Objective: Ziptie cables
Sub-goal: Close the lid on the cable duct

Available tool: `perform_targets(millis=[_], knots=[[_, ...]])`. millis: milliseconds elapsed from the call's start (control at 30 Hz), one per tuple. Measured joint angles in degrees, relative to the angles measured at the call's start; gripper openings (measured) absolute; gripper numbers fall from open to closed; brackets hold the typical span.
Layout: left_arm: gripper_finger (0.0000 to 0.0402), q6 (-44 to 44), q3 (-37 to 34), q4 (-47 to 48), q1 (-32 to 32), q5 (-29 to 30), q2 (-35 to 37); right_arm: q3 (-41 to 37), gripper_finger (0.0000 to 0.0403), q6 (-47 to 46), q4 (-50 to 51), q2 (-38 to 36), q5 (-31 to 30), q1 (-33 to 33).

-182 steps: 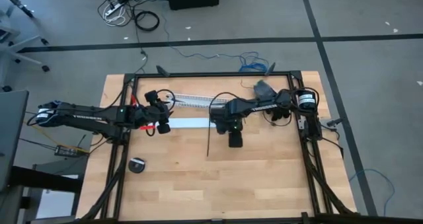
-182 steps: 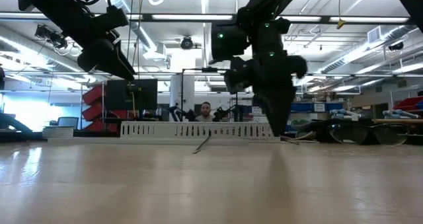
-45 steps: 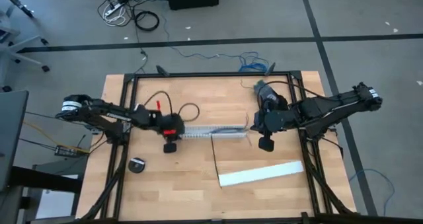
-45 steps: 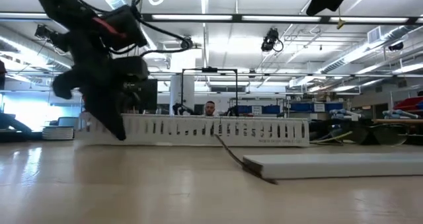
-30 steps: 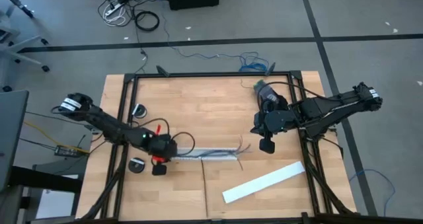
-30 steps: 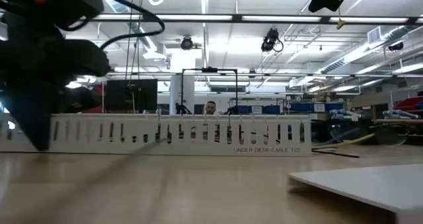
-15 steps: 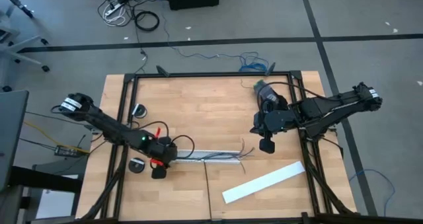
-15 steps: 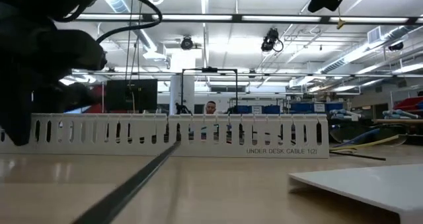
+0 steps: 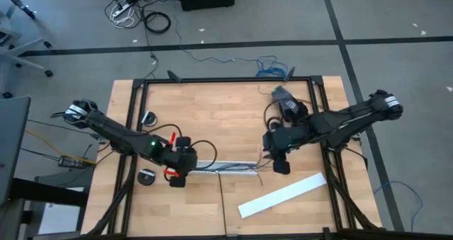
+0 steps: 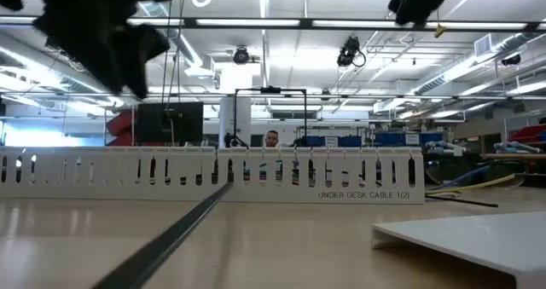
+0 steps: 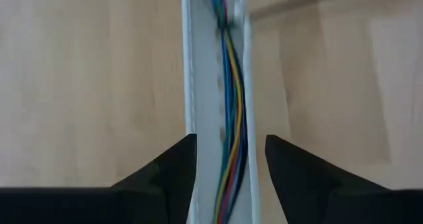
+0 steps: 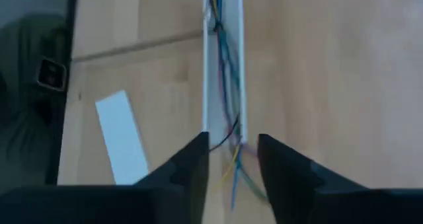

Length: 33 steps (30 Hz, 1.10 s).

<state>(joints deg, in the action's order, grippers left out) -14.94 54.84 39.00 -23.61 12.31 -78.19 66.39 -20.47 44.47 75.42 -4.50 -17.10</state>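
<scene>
The white slotted channel (image 9: pixel 226 168) lies flat on the table, running left to right, with the coloured cables (image 11: pixel 229 112) lying along its inside. Their loose ends (image 12: pixel 232 164) stick out of its right end. The thin black ziptie (image 9: pixel 220 201) lies on the wood, running from the channel toward the near edge. My left gripper (image 11: pixel 230 145) is open and hovers above the channel's left end (image 9: pixel 177 178), one finger over each side. My right gripper (image 12: pixel 232 141) is open above the channel's right end (image 9: pixel 281 167).
The channel's flat white lid (image 9: pixel 283 196) lies at a slant near the table's right near corner. Two small black round things (image 9: pixel 146 178) (image 9: pixel 148 117) sit by the left rail. Black frame rails (image 9: pixel 333 169) line the table. Bare wood lies toward the far edge.
My left gripper has risen from the channel's left end, where it stood low half a second ago, and now hangs above it. My right gripper has moved toward the near edge and left, over the channel's right end. The channel shifted slightly to the right earlier.
</scene>
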Motion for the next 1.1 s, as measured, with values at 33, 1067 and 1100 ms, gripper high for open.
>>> perform_targets(millis=[33, 1067, 1100], knots=[[0.0175, 0.92, 0.73, -0.85, -0.13, 0.53, 0.0, -0.41, 0.0151, -0.67, 0.04, 1.51, 0.88, -0.21], [0.0174, 16.11, -0.69, -21.18, -1.03, 6.71, -0.61, 8.63, 0.024, -16.13, 0.19, 32.35, 3.72, -22.64], [0.0174, 16.22, -0.69, -21.19, -1.03, 6.72, -0.61, 8.63, 0.0239, -15.87, 0.13, 32.35, 3.35, -22.79]])
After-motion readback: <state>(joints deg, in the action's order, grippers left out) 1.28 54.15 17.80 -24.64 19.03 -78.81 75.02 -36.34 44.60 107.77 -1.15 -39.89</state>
